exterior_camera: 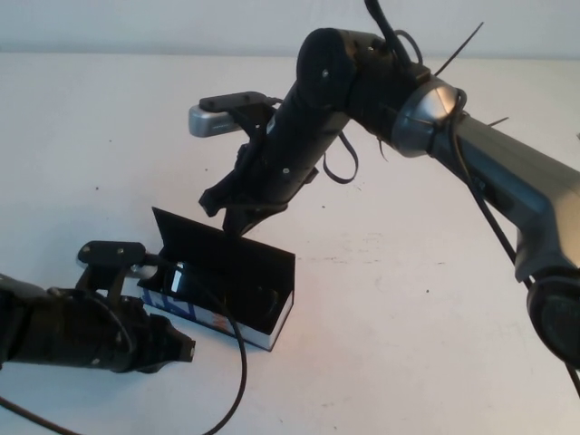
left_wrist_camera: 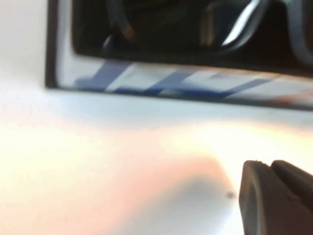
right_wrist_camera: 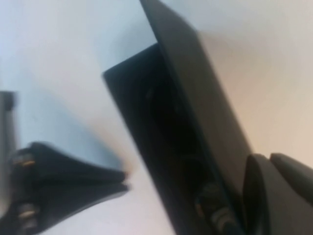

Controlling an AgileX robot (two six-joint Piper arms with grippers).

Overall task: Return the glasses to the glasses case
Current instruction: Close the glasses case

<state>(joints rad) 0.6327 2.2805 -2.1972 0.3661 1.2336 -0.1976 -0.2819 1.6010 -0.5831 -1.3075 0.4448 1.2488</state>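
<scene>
Glasses [left_wrist_camera: 234, 29]: thin dark frame, glossy greyish lenses, lying inside the glasses case [exterior_camera: 237, 272]. Case is a matte black rectangular box, flat flap lid raised upright, white side wall with blue stripes, sitting on the smooth white table [exterior_camera: 408, 299]. Right gripper [exterior_camera: 234, 201] hangs just behind the lid, fingers pressed together, holding nothing. Left gripper [exterior_camera: 181, 349] low on the table beside the case's printed side; can't tell its finger state.

black glasses case [right_wrist_camera: 171, 142], flap raised, right pincer [right_wrist_camera: 274, 169] shut
</scene>
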